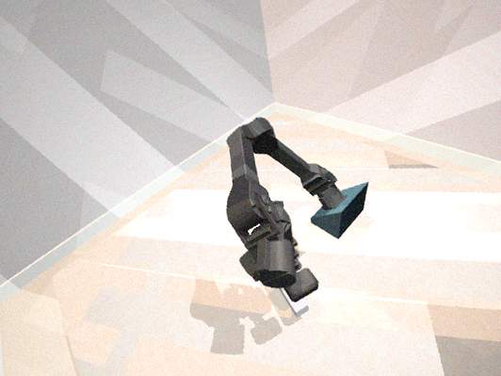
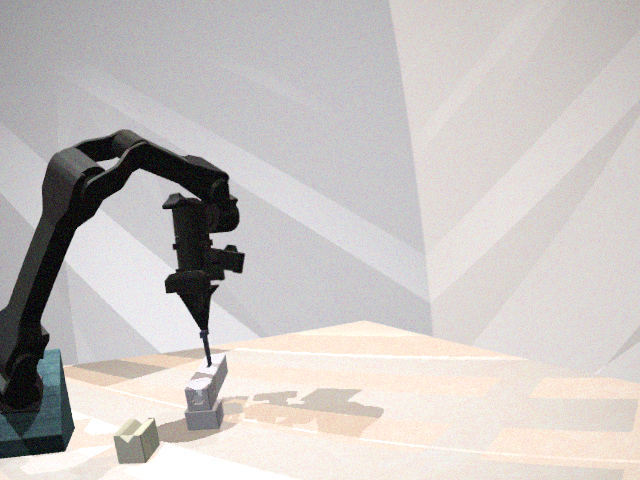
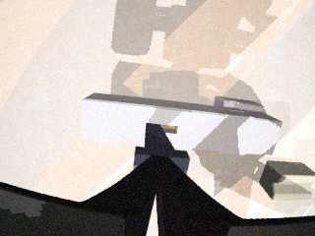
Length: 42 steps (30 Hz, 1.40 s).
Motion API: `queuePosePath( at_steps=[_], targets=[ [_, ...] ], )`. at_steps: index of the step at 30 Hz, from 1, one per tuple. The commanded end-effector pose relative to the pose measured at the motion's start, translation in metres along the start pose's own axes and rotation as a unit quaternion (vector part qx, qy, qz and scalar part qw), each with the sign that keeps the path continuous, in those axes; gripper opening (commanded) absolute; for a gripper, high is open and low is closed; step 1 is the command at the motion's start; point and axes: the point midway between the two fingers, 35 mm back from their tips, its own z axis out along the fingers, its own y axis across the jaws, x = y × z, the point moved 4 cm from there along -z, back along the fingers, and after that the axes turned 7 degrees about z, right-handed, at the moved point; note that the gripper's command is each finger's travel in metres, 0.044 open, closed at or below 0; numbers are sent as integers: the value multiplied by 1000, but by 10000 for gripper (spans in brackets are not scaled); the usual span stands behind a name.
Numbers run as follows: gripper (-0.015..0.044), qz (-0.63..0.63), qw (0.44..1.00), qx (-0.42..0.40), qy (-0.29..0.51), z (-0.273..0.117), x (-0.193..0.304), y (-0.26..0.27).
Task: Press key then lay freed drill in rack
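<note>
My gripper (image 2: pixel 204 328) (image 3: pixel 157 163) is shut, pointing straight down with its tips at the head of the dark blue key (image 2: pixel 207 349) (image 3: pixel 154 137). Nothing shows between the fingers. The key stands upright in the top of the long pale grey holder (image 2: pixel 220 373) (image 3: pixel 108 120) (image 1: pixel 297 305). A slot with an orange-brown bit shows beside its stem in the wrist view. I cannot make out the drill clearly; a round shape shows on the holder's near end in the exterior view. The olive rack (image 2: pixel 129 448) (image 3: pixel 291 191) has a V-shaped notch, holds nothing, and is hidden in the top view.
The holder rests on a grey block (image 2: pixel 203 419). The arm's teal base (image 1: pixel 343 212) (image 2: pixel 56 413) stands behind the rack side. The rack is a short way off the holder's end, between it and the base. The arm covers much of the holder in the top view.
</note>
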Motion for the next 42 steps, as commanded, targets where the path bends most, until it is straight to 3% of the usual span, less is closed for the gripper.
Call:
queuePosePath(
  at_steps=[1,42],
  targets=[
    [0,-3,1000,4,0,5,1,-2],
    [0,-3,1000,4,0,16,2,1]
  ],
)
